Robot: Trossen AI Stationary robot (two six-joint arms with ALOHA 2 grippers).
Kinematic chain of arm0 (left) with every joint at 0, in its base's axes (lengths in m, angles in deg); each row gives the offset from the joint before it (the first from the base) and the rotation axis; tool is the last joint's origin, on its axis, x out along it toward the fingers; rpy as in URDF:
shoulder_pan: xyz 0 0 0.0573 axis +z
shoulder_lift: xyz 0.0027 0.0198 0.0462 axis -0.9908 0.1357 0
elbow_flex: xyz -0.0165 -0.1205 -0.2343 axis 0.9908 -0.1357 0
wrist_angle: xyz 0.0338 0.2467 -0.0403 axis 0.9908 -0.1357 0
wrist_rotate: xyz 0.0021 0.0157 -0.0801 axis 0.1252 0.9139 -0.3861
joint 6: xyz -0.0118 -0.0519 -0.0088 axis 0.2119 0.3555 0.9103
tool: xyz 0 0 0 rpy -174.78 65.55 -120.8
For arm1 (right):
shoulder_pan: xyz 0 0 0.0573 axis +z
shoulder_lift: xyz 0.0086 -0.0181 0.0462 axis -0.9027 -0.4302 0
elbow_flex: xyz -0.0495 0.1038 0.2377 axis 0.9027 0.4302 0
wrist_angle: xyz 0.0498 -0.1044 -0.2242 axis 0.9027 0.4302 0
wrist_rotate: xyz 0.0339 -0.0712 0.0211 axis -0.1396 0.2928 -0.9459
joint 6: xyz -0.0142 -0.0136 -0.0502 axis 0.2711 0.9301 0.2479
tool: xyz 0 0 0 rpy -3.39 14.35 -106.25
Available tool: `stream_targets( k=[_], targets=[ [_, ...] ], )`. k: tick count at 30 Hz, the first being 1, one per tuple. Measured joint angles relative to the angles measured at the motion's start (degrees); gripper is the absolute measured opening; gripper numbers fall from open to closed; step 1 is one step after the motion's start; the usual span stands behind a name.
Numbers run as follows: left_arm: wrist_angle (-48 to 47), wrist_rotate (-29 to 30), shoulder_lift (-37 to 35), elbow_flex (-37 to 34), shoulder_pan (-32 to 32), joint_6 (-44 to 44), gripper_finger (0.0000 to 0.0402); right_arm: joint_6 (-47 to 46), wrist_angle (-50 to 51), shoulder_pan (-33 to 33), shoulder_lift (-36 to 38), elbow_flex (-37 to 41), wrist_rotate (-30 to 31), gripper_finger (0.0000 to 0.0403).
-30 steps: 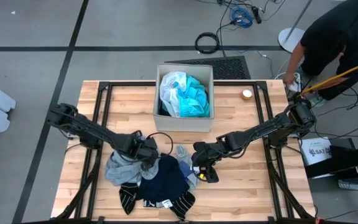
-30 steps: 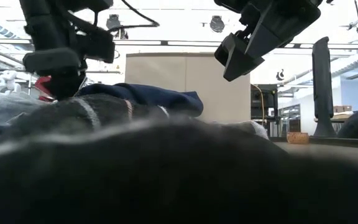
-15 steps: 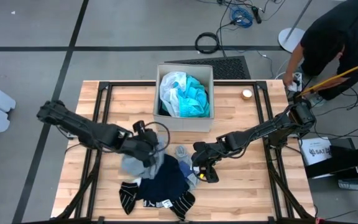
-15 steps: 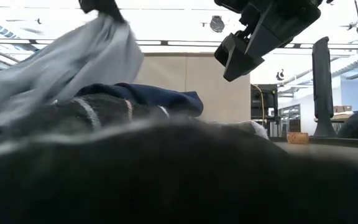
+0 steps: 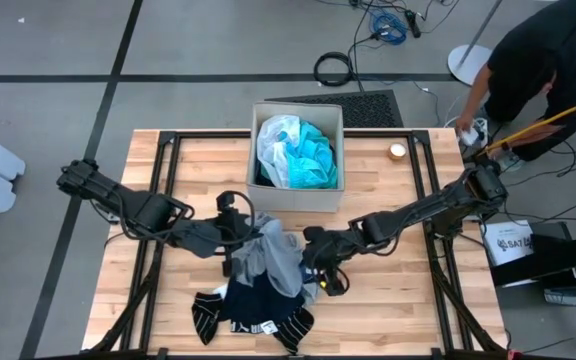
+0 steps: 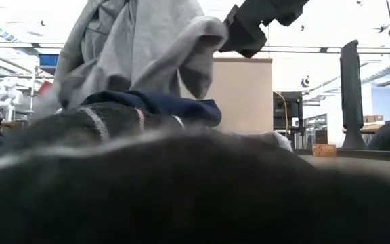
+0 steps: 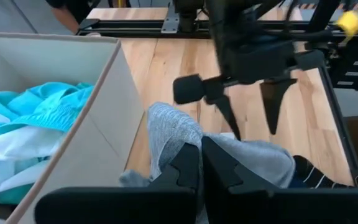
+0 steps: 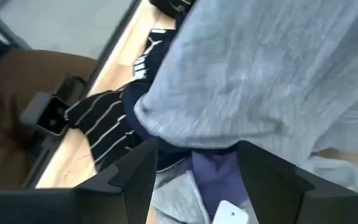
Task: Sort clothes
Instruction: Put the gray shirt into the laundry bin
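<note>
Two grippers working for you, left gripper (image 7: 199,163) clenching the grey top (image 5: 268,255), right gripper (image 5: 320,278) hanging released at its 3 o'clock, over the surface (image 5: 388,300).

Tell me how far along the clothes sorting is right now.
Done: a turquoise shirt and a white sheer piece already lie in the beige fabric box. In hand: the left gripper is shut on the grey top, lifted above the pile; the right gripper is open beside it. Left: the navy piece and the striped socks on the table.
</note>
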Motion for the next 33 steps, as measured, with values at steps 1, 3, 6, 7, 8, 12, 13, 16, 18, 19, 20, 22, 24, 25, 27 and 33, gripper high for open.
stream_targets(
  k=[1, 3, 6, 7, 8, 12, 13, 16, 18, 19, 20, 22, 24, 25, 27, 33],
  targets=[
    [-0.04, -0.01, 0.03, 0.0, 0.0, 0.0, 0.0005, 0.0, 0.53, 0.52, 0.0, -0.62, 1.59, 0.021],
    [-0.22, 0.01, 0.03, 0.0, 0.0, 0.0, 0.0008, 0.39, 1.13, 1.58, 0.0, -2.03, 5.23, 0.021],
    [-0.21, 0.01, 0.03, 0.0, 0.0, 0.0, 0.0009, 1.28, 1.97, 2.92, 0.0, -4.09, 12.8, 0.021],
    [-0.23, 0.01, 0.03, 0.0, 0.0, 0.0, 0.001, 1.28, 1.96, 3.23, 0.0, -4.79, 15.48, 0.021],
    [-0.32, 0.01, 0.03, 0.0, 0.0, 0.0, 0.001, 1.13, 1.58, 3.52, 0.0, -5.5, 18.18, 0.021],
    [-0.42, 0.01, 0.03, 0.0, 0.0, -0.02, 0.0011, -2.66, -4.14, 4.07, 0.02, -6.93, 25.53, 0.021],
    [-0.42, 0.01, 0.03, 0.0, 0.0, -0.02, 0.0011, -4.06, -5.97, 4.07, 0.02, -6.93, 25.97, 0.021],
    [-0.46, 0.01, 0.03, 0.0, 0.0, -0.04, 0.0012, -8.31, -8.85, 4.07, 0.04, -6.97, 25.97, 0.021],
    [-0.49, 0.03, 0.03, 0.0, 0.04, -0.04, 0.0012, -10.15, -8.61, 4.07, 0.04, -6.96, 25.97, 0.021],
    [-0.48, 0.03, 0.03, 0.0, 0.04, -0.04, 0.0012, -10.73, -8.59, 4.07, 0.04, -6.96, 25.99, 0.021],
    [-0.48, 0.06, 0.03, 0.0, 0.04, -0.08, 0.0012, -11.19, -8.73, 4.07, 0.04, -6.96, 26.0, 0.021],
    [-0.47, 0.63, 0.03, 0.0, 0.04, -0.26, 0.0012, -12.26, -9.22, 4.07, -0.47, -6.98, 27.01, 0.021],
    [-0.46, 1.14, 0.03, 0.0, 0.06, -0.26, 0.0012, -12.46, -9.53, 4.06, -1.68, -6.98, 28.88, 0.021],
    [-0.44, 1.31, 0.03, -0.02, 0.07, -0.28, 0.0012, -12.46, -10.41, 3.96, -2.53, -6.96, 29.17, 0.021],
    [-0.41, 1.5, 0.15, -0.02, 0.1, -0.46, 0.0013, -12.22, -12.4, 3.91, -3.78, -6.93, 28.87, 0.021],
    [-0.44, 1.52, 1.07, -0.02, 0.15, -0.44, 0.0013, -9.72, -15.98, 3.65, -5.51, -6.93, 30.53, 0.0193]
  ],
)
